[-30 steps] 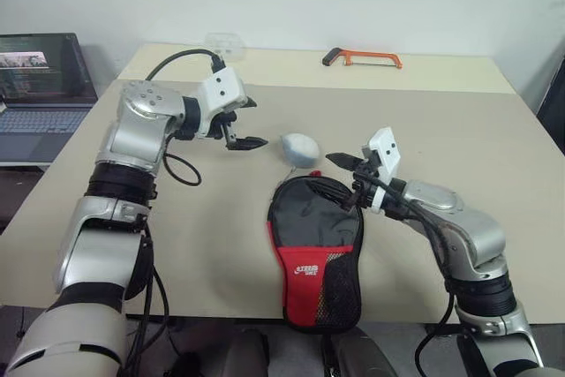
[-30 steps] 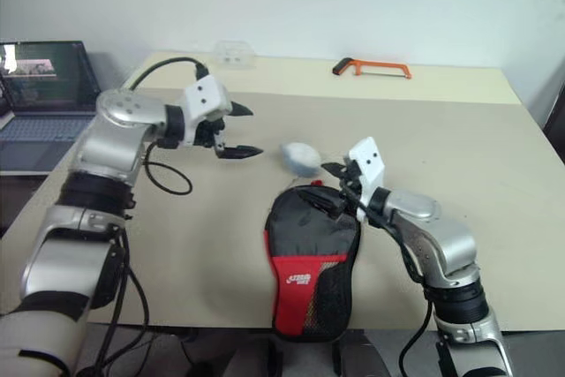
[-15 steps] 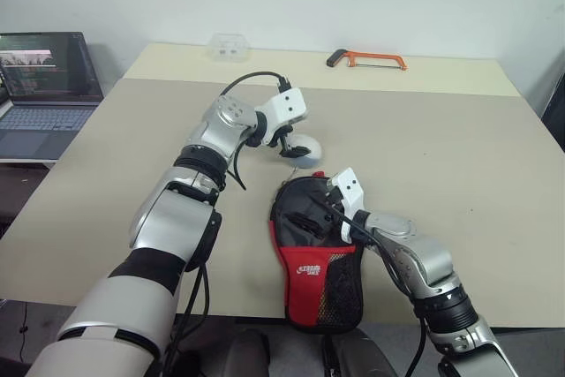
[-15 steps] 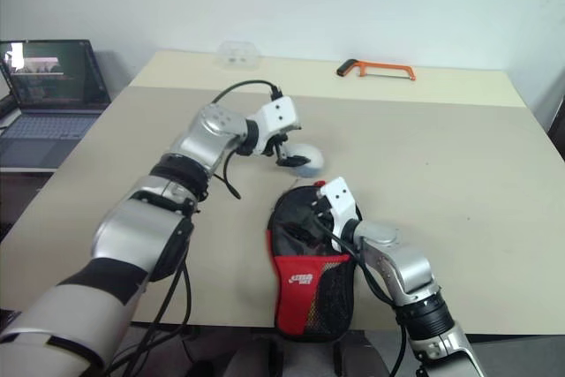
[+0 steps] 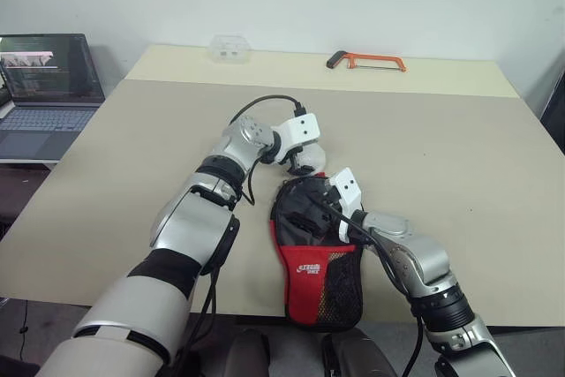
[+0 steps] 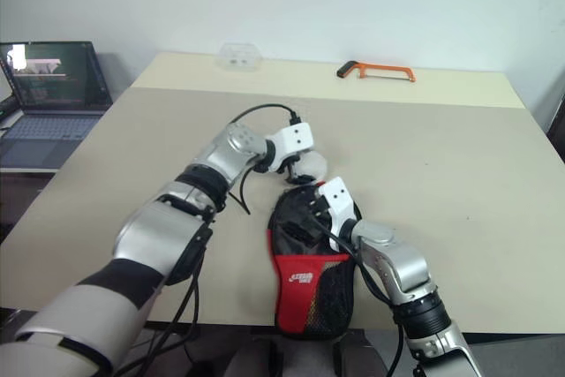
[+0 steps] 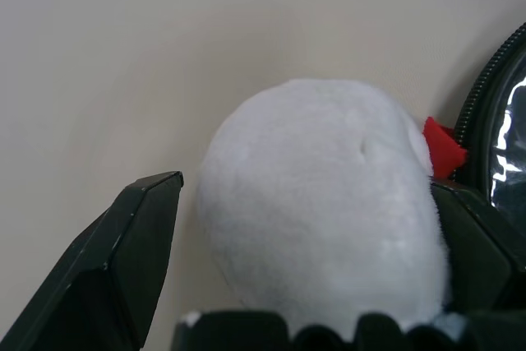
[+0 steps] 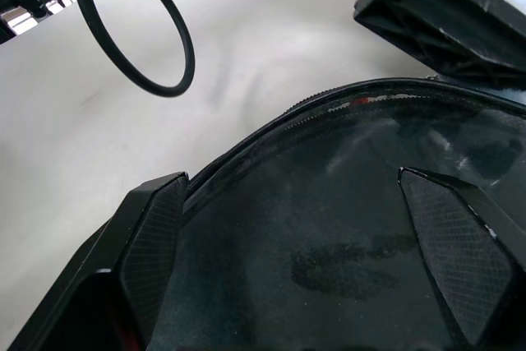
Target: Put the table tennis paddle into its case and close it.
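- The case [image 5: 313, 249] is lying at the worktop's [image 5: 459, 156] near edge, its zip gaping at the rounded end.
- The left tool [image 7: 304, 281] is standing spread around a small white plush ball.
- The right tool [image 8: 316, 244] is hovering spread over the case's black top.
- The paddle can't be made out.

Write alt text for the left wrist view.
A white plush ball sits on the beige table between the left gripper's open black fingers. Past the ball is a red tab and the zip edge of the black case.
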